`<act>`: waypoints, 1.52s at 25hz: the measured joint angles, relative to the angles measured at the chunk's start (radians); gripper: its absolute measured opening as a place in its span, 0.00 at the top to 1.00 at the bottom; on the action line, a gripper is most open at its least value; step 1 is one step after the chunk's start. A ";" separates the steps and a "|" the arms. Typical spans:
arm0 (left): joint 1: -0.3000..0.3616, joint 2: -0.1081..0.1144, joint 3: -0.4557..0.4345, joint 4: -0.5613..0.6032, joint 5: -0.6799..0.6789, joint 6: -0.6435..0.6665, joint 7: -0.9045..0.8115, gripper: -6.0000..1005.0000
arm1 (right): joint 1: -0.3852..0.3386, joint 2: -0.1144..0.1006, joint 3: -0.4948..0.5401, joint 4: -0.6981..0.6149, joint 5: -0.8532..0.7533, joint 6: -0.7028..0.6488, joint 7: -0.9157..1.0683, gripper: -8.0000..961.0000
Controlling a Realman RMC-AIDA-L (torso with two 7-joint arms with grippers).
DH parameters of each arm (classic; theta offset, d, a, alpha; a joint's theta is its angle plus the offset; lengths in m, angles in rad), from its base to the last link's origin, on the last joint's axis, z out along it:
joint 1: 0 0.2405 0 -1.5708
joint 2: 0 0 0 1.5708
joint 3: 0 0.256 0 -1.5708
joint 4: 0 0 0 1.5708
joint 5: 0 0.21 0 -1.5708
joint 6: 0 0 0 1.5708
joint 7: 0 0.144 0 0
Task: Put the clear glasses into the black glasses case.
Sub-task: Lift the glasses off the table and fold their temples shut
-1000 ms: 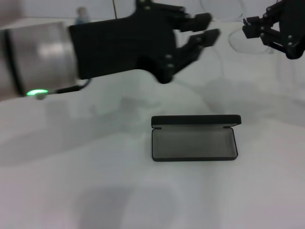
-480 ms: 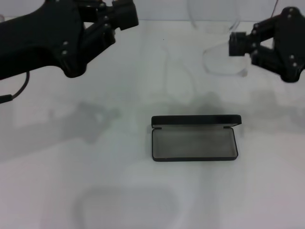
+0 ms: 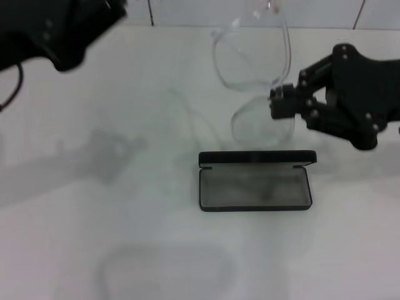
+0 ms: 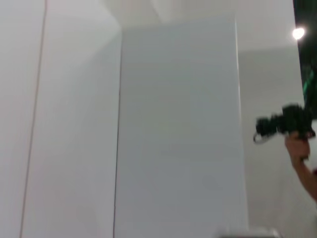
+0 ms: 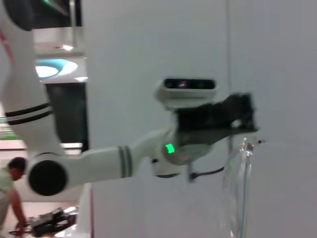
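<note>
The black glasses case (image 3: 255, 188) lies open on the white table, grey lining up, with its lid (image 3: 257, 157) standing at the far side. Just beyond the lid, my right gripper (image 3: 279, 104) is shut on the clear glasses (image 3: 262, 128) and holds them in the air. One lens hangs low near the lid and the other lens (image 3: 249, 61) is higher and farther back. The right wrist view shows the clear glasses (image 5: 238, 188) edge-on. My left gripper (image 3: 59, 28) is raised at the far left, well away from the case, with its fingertips cut off by the picture edge.
The white table (image 3: 156, 250) stretches around the case. A white wall (image 3: 187, 11) rises at the back. In the right wrist view the left arm (image 5: 124, 158) reaches across in front of a wall. A person's hand with a dark device (image 4: 290, 124) shows in the left wrist view.
My right gripper has brought the clear glasses to the left, close behind the case lid. My left arm has drawn back to the far left, away from the middle.
</note>
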 joint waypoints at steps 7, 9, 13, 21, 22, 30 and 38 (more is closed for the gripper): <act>-0.077 0.003 -0.021 -0.090 -0.037 0.031 0.027 0.96 | 0.009 0.004 -0.065 0.009 0.003 -0.017 -0.011 0.94; -0.102 0.003 -0.017 -0.117 -0.023 0.033 0.027 0.96 | 0.021 0.006 -0.086 0.021 0.005 -0.017 -0.020 0.94; -0.167 0.003 -0.012 -0.210 0.012 0.039 0.030 0.96 | 0.057 0.008 -0.116 0.078 0.022 -0.017 -0.048 0.94; -0.226 0.004 -0.002 -0.300 0.073 0.073 0.034 0.96 | 0.071 0.004 -0.111 0.102 0.042 -0.016 -0.073 0.94; -0.227 0.004 0.001 -0.302 0.078 0.075 0.034 0.96 | 0.071 0.004 -0.111 0.102 0.045 -0.016 -0.075 0.94; -0.239 0.006 0.009 -0.315 0.112 0.119 0.030 0.96 | 0.076 0.001 -0.110 0.108 0.048 -0.008 -0.088 0.94; -0.243 0.006 0.014 -0.329 0.114 0.143 0.030 0.96 | 0.078 0.001 -0.110 0.111 0.049 -0.007 -0.090 0.94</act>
